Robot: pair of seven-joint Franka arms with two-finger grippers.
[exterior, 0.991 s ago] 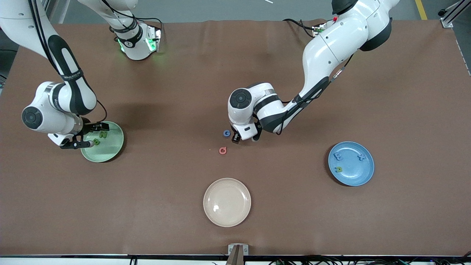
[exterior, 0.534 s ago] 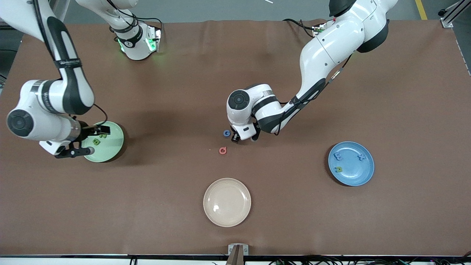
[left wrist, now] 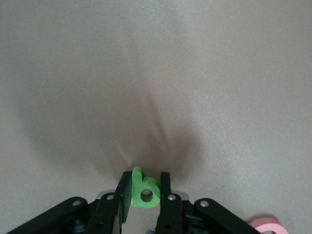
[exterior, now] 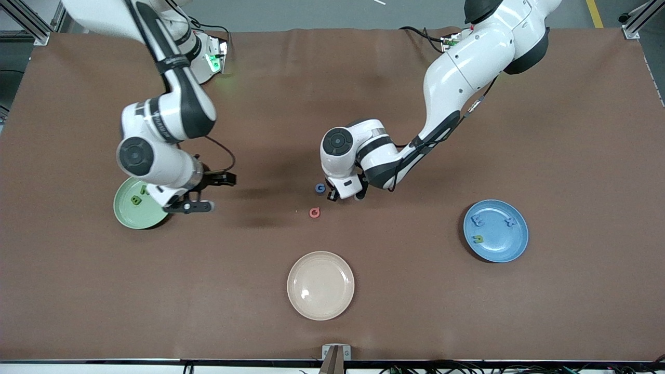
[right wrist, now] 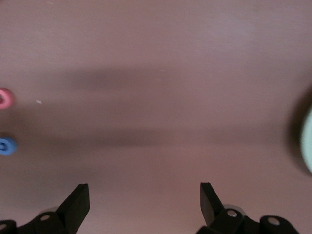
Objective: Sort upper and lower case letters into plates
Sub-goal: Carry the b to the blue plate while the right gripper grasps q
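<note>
The left gripper [left wrist: 144, 200], low over mid-table beside the blue letter [exterior: 320, 188], pinches a green lowercase b [left wrist: 145, 190]. Lift it straight, keeping the squeeze firm, then carry it to the blue plate [exterior: 514, 248]. Its stem stands upright between the pads. The right gripper [exterior: 208, 193], spread and empty, hangs near the pale green plate [exterior: 127, 215].

A pale green round plate [exterior: 130, 215] toward the right arm's end of the table holds small green toy letters [exterior: 136, 200]. A blue round plate [exterior: 496, 249] toward the left arm's end holds three toy letters [exterior: 478, 220]. A cream round plate [exterior: 320, 285] lies between them, nearest the camera. Mid-table lie a pink toy letter [exterior: 314, 212] and, farther, a blue toy letter [exterior: 320, 188]. The left gripper [exterior: 332, 196] is beside it with a green letter b [left wrist: 145, 191] between its fingers. The right gripper [exterior: 214, 193] is beside the green plate.
</note>
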